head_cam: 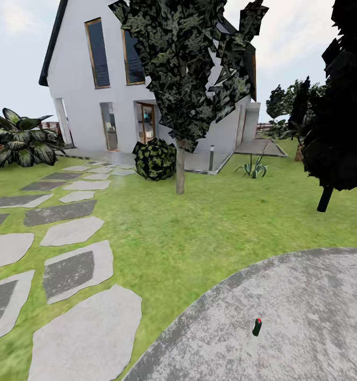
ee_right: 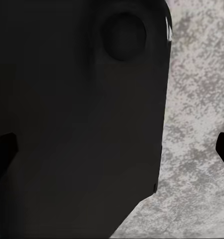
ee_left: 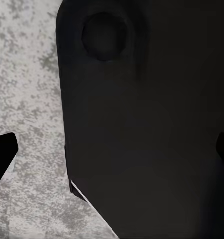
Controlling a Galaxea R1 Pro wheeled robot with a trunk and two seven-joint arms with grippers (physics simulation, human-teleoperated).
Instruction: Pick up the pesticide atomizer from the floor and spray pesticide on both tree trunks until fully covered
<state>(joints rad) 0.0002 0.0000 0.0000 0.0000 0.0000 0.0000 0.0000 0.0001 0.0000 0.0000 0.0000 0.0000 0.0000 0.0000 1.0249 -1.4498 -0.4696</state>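
Note:
The pesticide atomizer (head_cam: 257,327), a small dark bottle with a red top, stands upright on the grey stone floor (head_cam: 310,296) at the lower right of the head view. Beyond the lawn of the garden (head_cam: 189,233) rises one tree (head_cam: 186,63) with dark green angular leaves and a pale tree trunk (head_cam: 180,172). No pesticide is visible on it from here. My left gripper (ee_left: 112,152) and right gripper (ee_right: 112,147) hang over the paving (ee_left: 27,99) beside my dark body. Both are open, fingertips (ee_left: 2,154) wide apart, with nothing between them.
Flat grey stepping stones (head_cam: 72,272) run up the left toward the white house (head_cam: 93,95). A round bush (head_cam: 155,159) sits left of the trunk. A near-black tree (head_cam: 339,106) stands at the right, and a leafy shrub (head_cam: 19,140) at the far left.

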